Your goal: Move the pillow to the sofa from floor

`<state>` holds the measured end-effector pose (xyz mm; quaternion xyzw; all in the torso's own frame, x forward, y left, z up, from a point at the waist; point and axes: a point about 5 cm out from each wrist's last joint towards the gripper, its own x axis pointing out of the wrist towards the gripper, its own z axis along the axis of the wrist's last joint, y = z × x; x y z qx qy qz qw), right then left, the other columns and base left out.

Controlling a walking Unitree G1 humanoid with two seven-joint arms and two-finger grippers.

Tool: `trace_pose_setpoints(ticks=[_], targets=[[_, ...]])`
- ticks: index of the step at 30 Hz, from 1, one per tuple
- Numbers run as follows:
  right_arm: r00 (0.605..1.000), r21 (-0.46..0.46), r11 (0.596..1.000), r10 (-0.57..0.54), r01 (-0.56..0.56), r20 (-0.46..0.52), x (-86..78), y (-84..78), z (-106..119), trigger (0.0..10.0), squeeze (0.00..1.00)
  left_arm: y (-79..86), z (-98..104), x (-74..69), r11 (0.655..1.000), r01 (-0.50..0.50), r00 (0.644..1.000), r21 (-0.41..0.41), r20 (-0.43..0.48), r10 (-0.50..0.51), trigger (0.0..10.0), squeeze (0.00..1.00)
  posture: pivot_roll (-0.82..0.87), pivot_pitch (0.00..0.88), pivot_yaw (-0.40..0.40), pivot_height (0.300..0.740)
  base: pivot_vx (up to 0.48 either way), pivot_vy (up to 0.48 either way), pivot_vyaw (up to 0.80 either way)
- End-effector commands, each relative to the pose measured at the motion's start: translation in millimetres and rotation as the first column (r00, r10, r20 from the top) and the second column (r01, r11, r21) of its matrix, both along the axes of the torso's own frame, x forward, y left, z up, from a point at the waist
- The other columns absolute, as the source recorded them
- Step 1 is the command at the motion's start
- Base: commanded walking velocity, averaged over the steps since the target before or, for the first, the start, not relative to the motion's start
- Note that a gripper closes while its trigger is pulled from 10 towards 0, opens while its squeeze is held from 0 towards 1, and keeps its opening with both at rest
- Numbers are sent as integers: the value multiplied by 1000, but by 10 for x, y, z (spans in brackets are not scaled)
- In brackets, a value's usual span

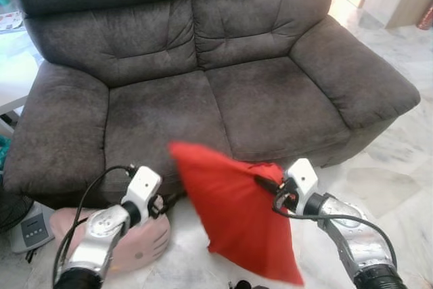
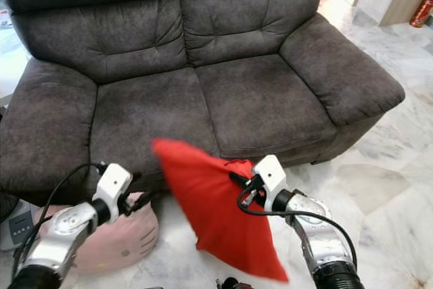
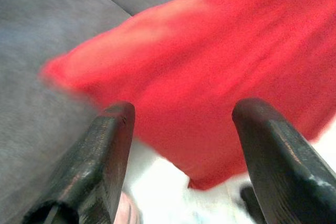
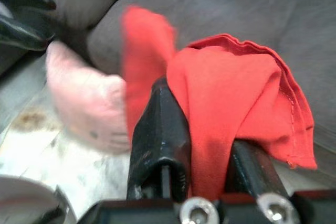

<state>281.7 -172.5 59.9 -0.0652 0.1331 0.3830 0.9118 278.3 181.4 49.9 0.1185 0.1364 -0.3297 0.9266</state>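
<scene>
A red pillow (image 1: 233, 218) hangs in the air in front of the dark grey sofa (image 1: 203, 99), its top corner level with the seat's front edge. My right gripper (image 1: 265, 183) is shut on the pillow's right edge, and the red cloth (image 4: 226, 129) is bunched between its black fingers (image 4: 160, 140). My left gripper (image 1: 166, 202) is open just left of the pillow, its fingers (image 3: 100, 156) apart with the red pillow (image 3: 210, 77) beyond them and nothing between them.
A pink cat-face cushion (image 1: 135, 241) lies on the marble floor below my left arm, against the sofa's front. A small grey device (image 1: 30, 231) sits on the floor at far left. Open floor stretches right of the sofa (image 1: 399, 167).
</scene>
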Motion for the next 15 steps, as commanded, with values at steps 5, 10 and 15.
trace_pose_setpoints(ticks=[5,10,15], targets=[[995,-43,997,63,-60,79,32,21,176,10000,0,11,32,-127,992,127,989,-6,-74,-127,10000,0,125,84,3,740,0,0,0],[994,-46,996,79,-76,73,24,43,183,10000,0,34,79,-364,953,303,938,2,-178,-297,10000,0,133,80,4,740,0,0,0],[991,-41,995,96,-92,98,75,162,252,10000,0,61,-55,-600,887,457,856,63,-303,-419,10000,0,143,68,4,740,0,0,0]])
